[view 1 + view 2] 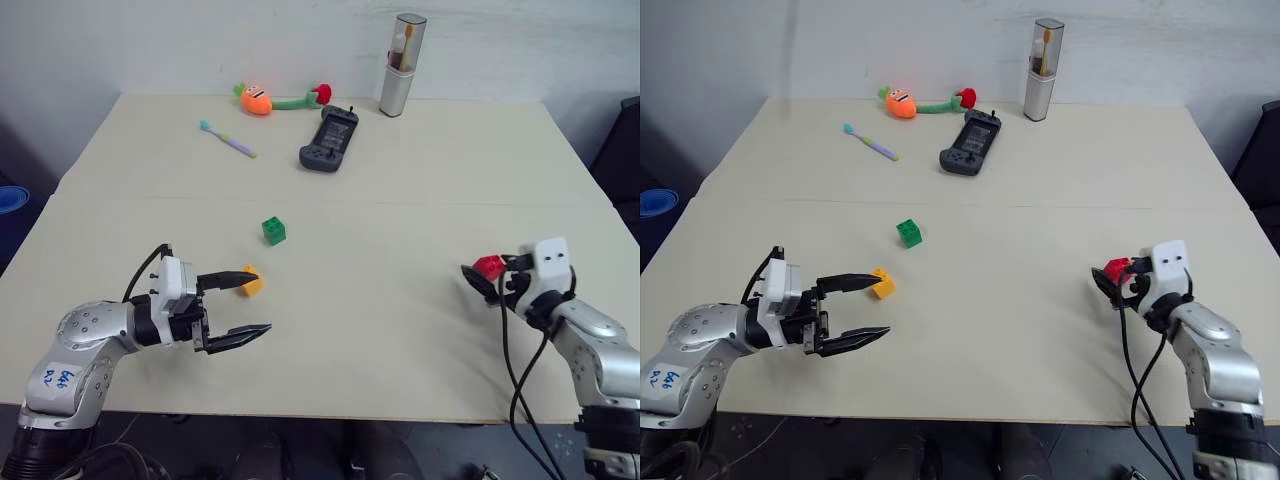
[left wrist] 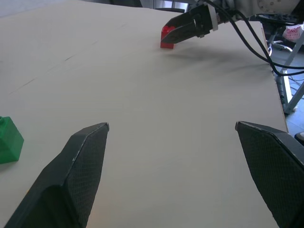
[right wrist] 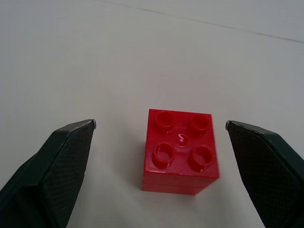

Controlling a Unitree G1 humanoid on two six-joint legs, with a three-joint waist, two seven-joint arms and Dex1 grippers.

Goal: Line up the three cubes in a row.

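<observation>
The green cube [image 1: 273, 231] stands near the table's middle. The yellow-orange cube [image 1: 252, 283] lies just in front of it, partly behind the upper finger of my left gripper [image 1: 262, 301]. That gripper is open and lies level, its jaws spread wide with nothing between them. The red cube [image 3: 180, 149] sits studs up on the table at the right. My right gripper [image 3: 160, 123] is open around it, one finger on each side with a gap to both. From the left wrist I see the green cube [image 2: 8, 141] off to one side and the red cube [image 2: 166, 35] far off at the right gripper.
Along the table's far side lie a plush carrot toy [image 1: 258, 99], a toothbrush [image 1: 228, 138], a dark game controller [image 1: 329, 140] and an upright silver holder [image 1: 401, 65]. The table's front edge [image 1: 300, 415] runs close below both arms.
</observation>
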